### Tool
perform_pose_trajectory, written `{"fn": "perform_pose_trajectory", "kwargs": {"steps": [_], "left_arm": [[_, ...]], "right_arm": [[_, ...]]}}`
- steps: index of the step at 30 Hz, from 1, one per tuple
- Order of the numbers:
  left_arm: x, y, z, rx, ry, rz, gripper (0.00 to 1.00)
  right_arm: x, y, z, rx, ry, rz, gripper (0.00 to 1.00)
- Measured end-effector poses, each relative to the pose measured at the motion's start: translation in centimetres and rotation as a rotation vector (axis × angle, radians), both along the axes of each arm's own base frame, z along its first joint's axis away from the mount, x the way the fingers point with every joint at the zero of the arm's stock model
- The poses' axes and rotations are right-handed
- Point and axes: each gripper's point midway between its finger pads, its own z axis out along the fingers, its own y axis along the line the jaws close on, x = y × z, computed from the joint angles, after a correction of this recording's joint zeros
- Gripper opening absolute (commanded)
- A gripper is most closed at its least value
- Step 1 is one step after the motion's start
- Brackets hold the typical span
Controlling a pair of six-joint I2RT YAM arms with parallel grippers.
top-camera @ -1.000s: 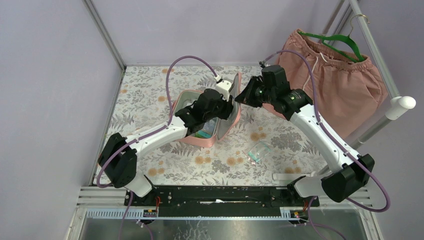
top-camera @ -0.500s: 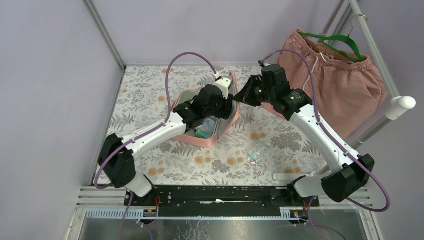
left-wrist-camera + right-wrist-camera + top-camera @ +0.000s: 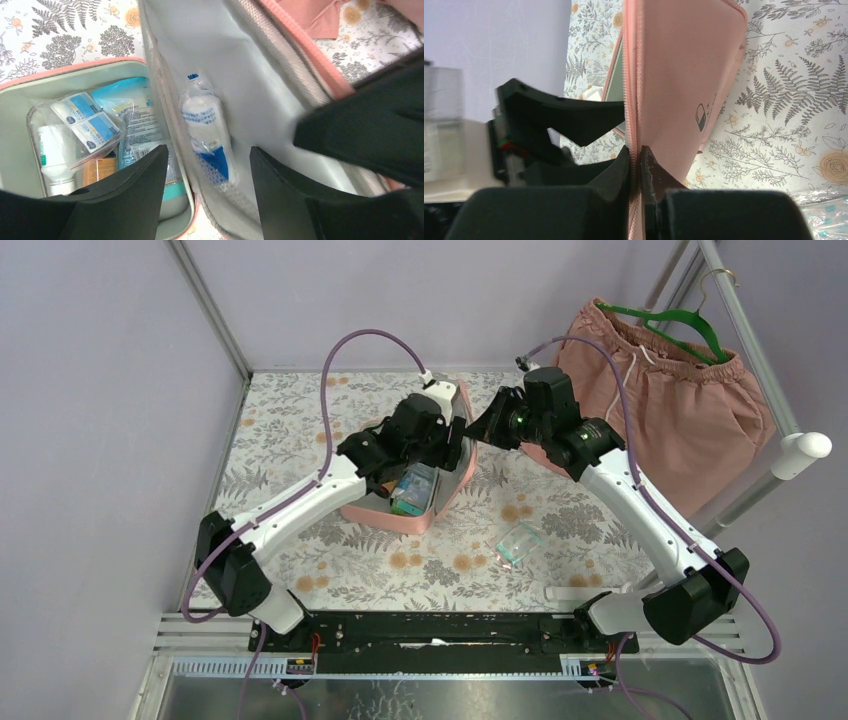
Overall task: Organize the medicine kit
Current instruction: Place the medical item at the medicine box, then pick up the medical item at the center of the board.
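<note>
The pink medicine kit [image 3: 385, 518] lies open on the floral table, its lid [image 3: 464, 468] standing upright. My right gripper [image 3: 478, 428] is shut on the lid's zip edge [image 3: 636, 165]; the pink outside with the pill logo [image 3: 700, 117] faces right. My left gripper [image 3: 452, 445] hovers open over the case. In the left wrist view its fingers [image 3: 209, 165] stand either side of a white-and-blue plastic packet [image 3: 207, 130] lying in the lid's grey mesh pocket, not touching it. The tray [image 3: 65, 75] holds several packets and a small bottle.
A clear plastic packet [image 3: 519, 542] lies on the table right of the kit. Pink shorts on a green hanger [image 3: 670, 390] hang at the back right beside a white pole [image 3: 790, 460]. Metal frame posts and purple walls enclose the table.
My left gripper has opened wider and shifted a little toward the back of the kit. The right gripper keeps the lid upright, unmoved.
</note>
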Motion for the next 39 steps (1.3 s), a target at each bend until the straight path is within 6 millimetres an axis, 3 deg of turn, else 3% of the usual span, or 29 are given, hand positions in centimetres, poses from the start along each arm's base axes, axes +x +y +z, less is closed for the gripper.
{"fn": "perform_pose_trajectory", "kwargs": {"steps": [3,10,12,14,17,19,23,29,30,31,35,39], "left_arm": [[-0.6,0.3,1.9,-0.032,-0.016,-0.008,0.72],[-3.3,1.3,9.0,-0.201,-0.097,-0.051,0.75],[-3.6,2.4,10.4,-0.246,-0.115,-0.028,0.75],[-3.7,4.5,10.4,-0.279,-0.113,0.037,0.75],[-3.5,8.4,8.0,-0.280,-0.074,0.181,0.76],[-3.7,11.1,5.3,-0.254,-0.023,0.289,0.76],[-5.2,17.0,0.0,-0.176,0.080,0.515,0.86],[-6.8,25.3,-2.8,-0.141,0.126,0.858,0.89],[-6.8,25.9,-3.1,-0.142,0.131,0.882,0.88],[-6.9,27.7,-4.5,-0.132,0.155,0.958,0.86],[-7.6,30.7,-9.5,-0.065,0.280,1.076,0.76],[-7.0,31.0,-13.0,0.025,0.389,1.080,0.75]], "right_arm": [[0.2,-0.1,0.1,-0.006,-0.012,-0.003,0.00],[1.0,-0.9,-0.2,-0.062,-0.059,-0.016,0.00],[1.1,-1.3,-0.2,-0.078,-0.069,-0.016,0.00],[1.3,-1.7,-0.3,-0.097,-0.076,-0.018,0.00],[2.1,-2.7,-0.2,-0.139,-0.083,-0.029,0.00],[2.9,-3.3,-0.1,-0.165,-0.088,-0.037,0.00],[4.5,-4.1,-0.2,-0.204,-0.093,-0.041,0.00],[4.9,-3.8,-0.3,-0.200,-0.099,-0.010,0.00],[4.9,-3.6,-0.2,-0.194,-0.103,-0.002,0.00],[4.8,-3.5,-0.3,-0.190,-0.104,0.005,0.00],[4.8,-3.1,-0.6,-0.174,-0.105,0.026,0.00],[4.7,-2.8,-1.1,-0.157,-0.111,0.044,0.00]]}}
